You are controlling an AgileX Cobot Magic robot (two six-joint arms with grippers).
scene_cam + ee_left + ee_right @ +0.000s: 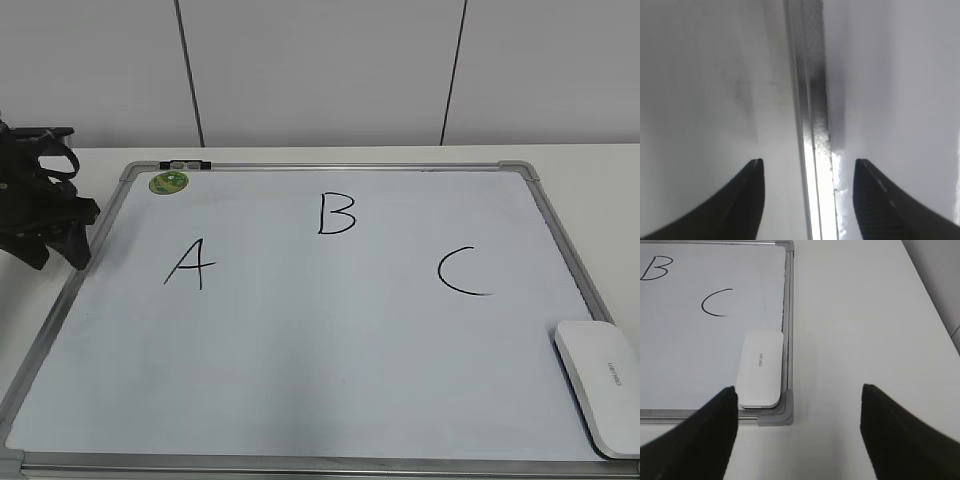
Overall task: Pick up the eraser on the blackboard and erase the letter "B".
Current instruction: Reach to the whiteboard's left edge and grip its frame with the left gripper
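Note:
The blackboard (300, 350) is a white dry-erase board with a silver frame, lying flat on the table. The letter "B" (336, 212) is at its top middle, also in the right wrist view (655, 268). The white eraser (603, 383) lies in the board's near right corner; in the right wrist view (760, 367) it sits against the frame. My right gripper (798, 392) is open and empty, above the table just off that corner; it does not show in the exterior view. My left gripper (809, 165) is open and empty over the board's left frame (815, 125); it is at the exterior view's left edge (45, 215).
A black "A" (190, 264) is at the board's left and a black "C" (462, 270) at its right. A round green sticker (168, 182) and a small black clip (185, 163) sit at the top left. White table (865, 330) lies right of the board.

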